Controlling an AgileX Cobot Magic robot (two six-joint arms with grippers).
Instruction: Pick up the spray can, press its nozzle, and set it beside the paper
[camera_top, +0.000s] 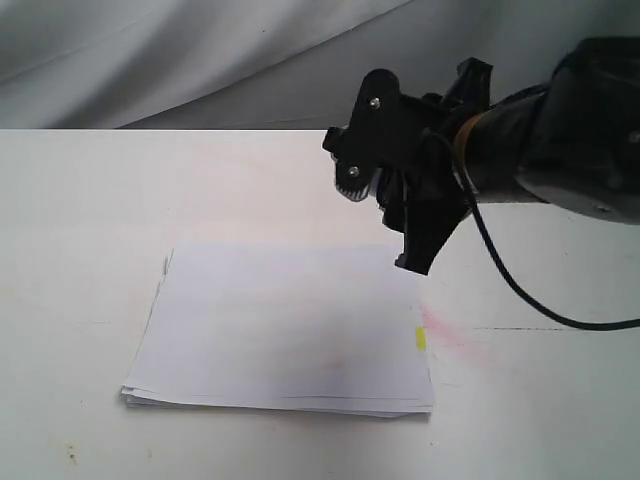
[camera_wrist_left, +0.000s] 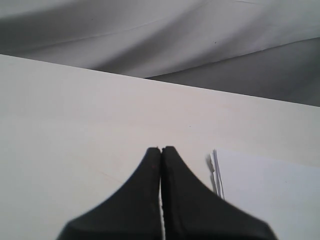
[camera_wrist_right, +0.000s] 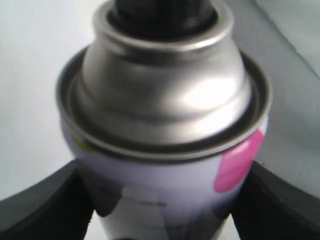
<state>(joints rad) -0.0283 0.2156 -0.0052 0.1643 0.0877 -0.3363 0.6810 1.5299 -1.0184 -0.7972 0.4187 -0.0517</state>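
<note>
The spray can (camera_wrist_right: 165, 100) fills the right wrist view: silver domed top, pale label with a pink mark, and the black nozzle (camera_wrist_right: 162, 12) at its tip. My right gripper (camera_wrist_right: 162, 200) is shut on the can's body, one black finger on each side. In the exterior view my right gripper (camera_top: 385, 215) hangs above the paper's far right corner and hides nearly all of the can. The paper (camera_top: 285, 330) lies flat on the table, its yellow tab (camera_top: 421, 338) on the right edge. My left gripper (camera_wrist_left: 161, 150) is shut and empty over bare table beside the paper's corner (camera_wrist_left: 270, 190).
The white table (camera_top: 80, 250) carries a faint pink stain (camera_top: 445, 330) just right of the paper. A grey cloth backdrop (camera_top: 200, 60) hangs behind the far edge. A black cable (camera_top: 520, 290) droops from the right arm.
</note>
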